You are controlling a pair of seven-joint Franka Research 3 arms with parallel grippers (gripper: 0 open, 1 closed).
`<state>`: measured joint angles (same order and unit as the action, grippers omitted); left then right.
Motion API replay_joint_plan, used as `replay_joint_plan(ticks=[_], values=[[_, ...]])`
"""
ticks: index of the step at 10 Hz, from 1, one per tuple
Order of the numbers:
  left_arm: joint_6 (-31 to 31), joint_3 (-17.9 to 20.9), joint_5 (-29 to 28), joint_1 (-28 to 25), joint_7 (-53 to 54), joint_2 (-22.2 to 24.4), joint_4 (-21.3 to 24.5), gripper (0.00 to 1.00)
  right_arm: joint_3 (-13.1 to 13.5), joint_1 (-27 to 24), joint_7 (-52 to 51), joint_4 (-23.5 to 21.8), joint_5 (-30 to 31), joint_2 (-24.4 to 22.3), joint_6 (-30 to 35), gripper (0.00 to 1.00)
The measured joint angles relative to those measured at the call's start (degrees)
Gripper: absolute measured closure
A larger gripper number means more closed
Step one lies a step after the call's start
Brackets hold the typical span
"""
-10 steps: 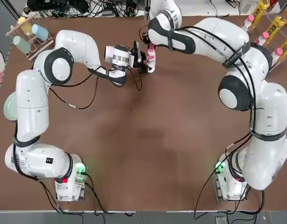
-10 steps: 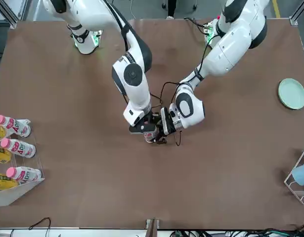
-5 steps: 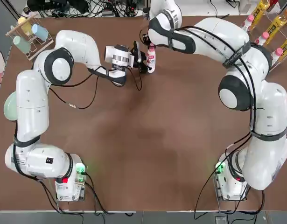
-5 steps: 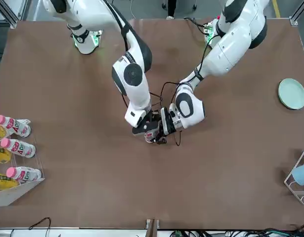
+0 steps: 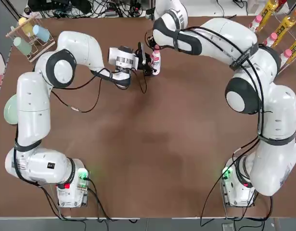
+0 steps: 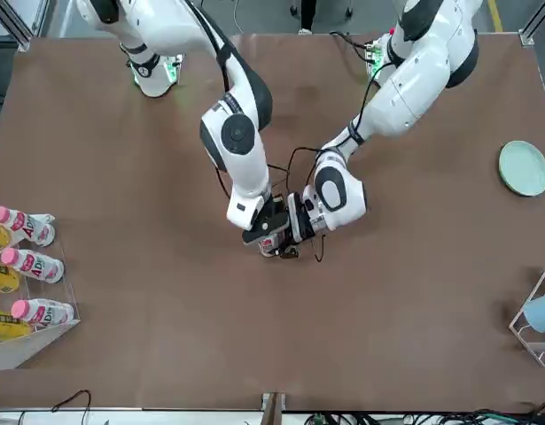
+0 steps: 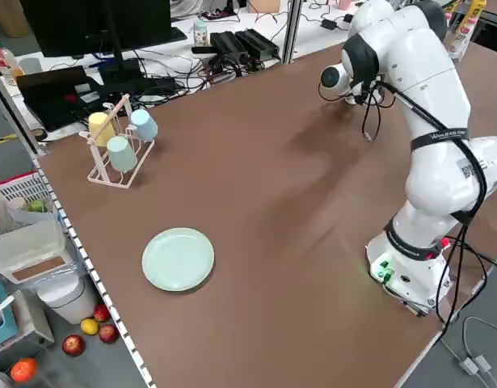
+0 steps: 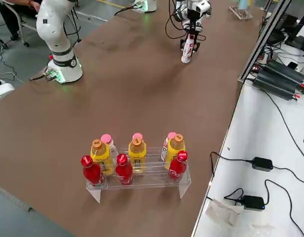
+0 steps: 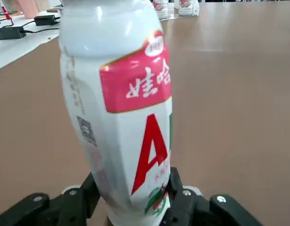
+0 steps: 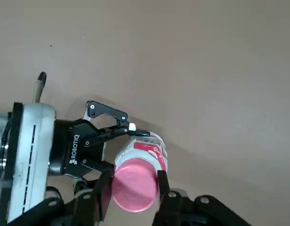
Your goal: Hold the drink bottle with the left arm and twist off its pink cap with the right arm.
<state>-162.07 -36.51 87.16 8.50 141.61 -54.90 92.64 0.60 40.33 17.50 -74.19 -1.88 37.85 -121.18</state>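
Observation:
The drink bottle (image 5: 156,63) stands upright at the far middle of the table, white with red-pink lettering (image 9: 121,117). My left gripper (image 5: 150,64) reaches in from the left, level with the table, and is shut on the bottle's lower body; its fingers (image 9: 180,195) press both sides. From above, my right gripper (image 10: 130,188) comes down over the bottle's top and is shut on the pink cap (image 10: 134,185). Seen from the front, the two grippers meet at the bottle (image 6: 270,244), which the right wrist largely hides.
A clear rack (image 8: 137,170) of pink-capped, yellow and red bottles sits at the table's far right corner (image 5: 277,29). A cup rack (image 5: 28,32) stands at the far left, and a green plate (image 6: 524,167) lies by the left edge.
The right gripper has turned a little about the cap. The bottle and the left gripper have stayed in place.

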Motion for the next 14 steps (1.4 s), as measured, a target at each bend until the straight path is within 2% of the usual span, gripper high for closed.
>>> replay_joint_plan(ticks=[7,14], values=[[0.00,0.04,0.31,0.03,0.00,-0.09,-0.12,0.40,-0.18,-0.03,-10.28,0.05,-0.13,0.03,-0.20,0.56],[0.00,0.14,0.83,-0.01,0.05,-0.09,-0.22,0.40,-0.20,-0.05,-11.22,0.05,-0.13,0.07,-0.58,0.56]])
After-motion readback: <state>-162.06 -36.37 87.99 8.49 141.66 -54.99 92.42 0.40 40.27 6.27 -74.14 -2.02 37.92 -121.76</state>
